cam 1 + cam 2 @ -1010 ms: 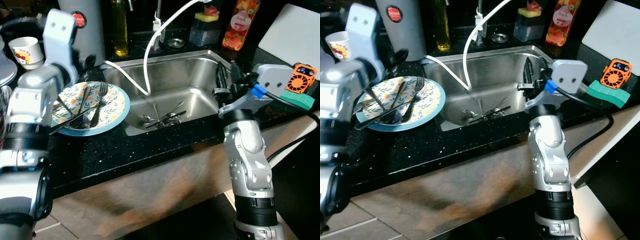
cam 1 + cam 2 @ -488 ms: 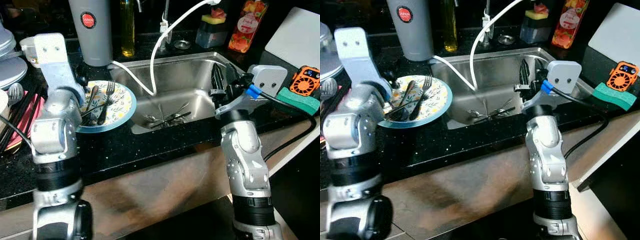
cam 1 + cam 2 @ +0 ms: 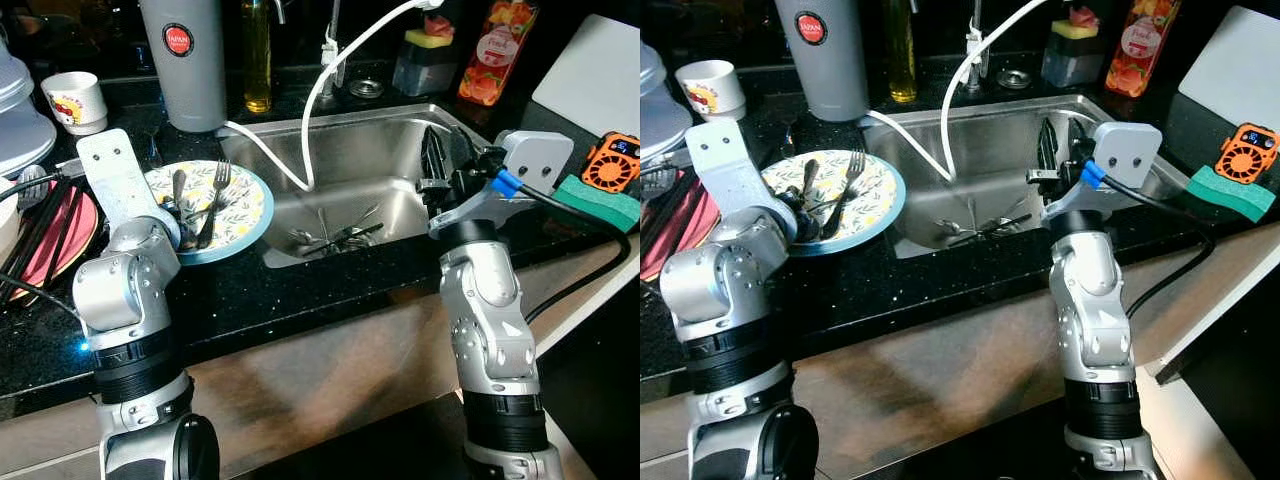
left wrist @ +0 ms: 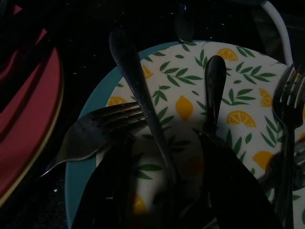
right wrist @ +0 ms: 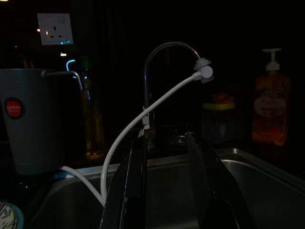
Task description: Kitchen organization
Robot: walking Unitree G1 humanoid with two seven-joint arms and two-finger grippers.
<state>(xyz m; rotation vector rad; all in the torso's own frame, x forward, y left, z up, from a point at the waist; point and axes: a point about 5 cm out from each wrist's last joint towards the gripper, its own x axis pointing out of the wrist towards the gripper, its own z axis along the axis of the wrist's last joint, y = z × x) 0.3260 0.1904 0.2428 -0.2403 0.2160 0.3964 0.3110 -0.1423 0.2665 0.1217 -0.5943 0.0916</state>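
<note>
A lemon-patterned plate (image 3: pixel 243 208) with a teal rim lies on the black counter left of the sink. It carries a fork (image 3: pixel 216 190), a spoon (image 3: pixel 178 188) and other cutlery. My left gripper (image 4: pixel 171 200) hovers low over the plate's near-left part. It is open, with a long utensil handle (image 4: pixel 143 105) lying between its fingers. More cutlery (image 3: pixel 335 237) lies in the steel sink (image 3: pixel 390 135). My right gripper (image 3: pixel 446 163) is held at the sink's right rim, open and empty.
A white hose (image 3: pixel 318 95) arcs from the tap into the sink. A grey jug (image 3: pixel 181 60), oil bottle (image 3: pixel 256 55) and mug (image 3: pixel 76 100) stand behind. A red plate (image 3: pixel 55 245) lies at the left. A green sponge (image 3: pixel 598 200) and orange gadget (image 3: pixel 618 155) sit at the right.
The camera has shifted. My left arm has come down from high above the plate to its near-left rim. The right arm holds its place at the sink.
</note>
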